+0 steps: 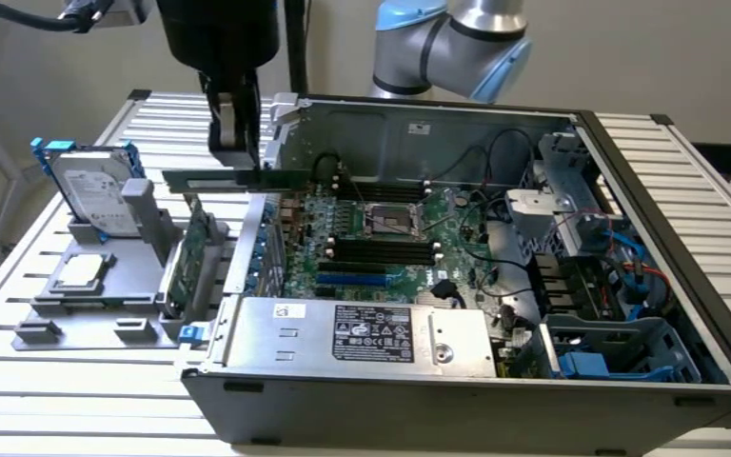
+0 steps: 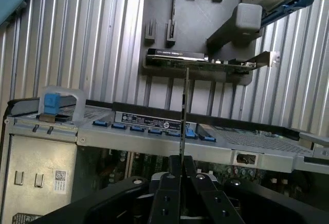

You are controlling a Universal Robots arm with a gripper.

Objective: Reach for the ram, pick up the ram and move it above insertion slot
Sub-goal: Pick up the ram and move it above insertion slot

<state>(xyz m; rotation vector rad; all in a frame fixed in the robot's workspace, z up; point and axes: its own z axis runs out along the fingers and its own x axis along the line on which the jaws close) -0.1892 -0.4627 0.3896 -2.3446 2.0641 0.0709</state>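
two steps looked done: the gripper (image 1: pixel 233 143) pinched the ram (image 1: pixel 236 178) edge-on and held it lifted over the computer case (image 1: pixel 467 400) wall, short of the motherboard's memory slots (image 1: pixel 385 249).

Even soft daylight; faint shadows; mild blur.

Labels on power supply (image 1: pixel 372 335) and hard drive (image 1: pixel 92 190); seemingly illegible.

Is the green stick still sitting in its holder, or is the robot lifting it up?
Lifted. The gripper pinches the ram, holding it in the air at the computer case's edge.
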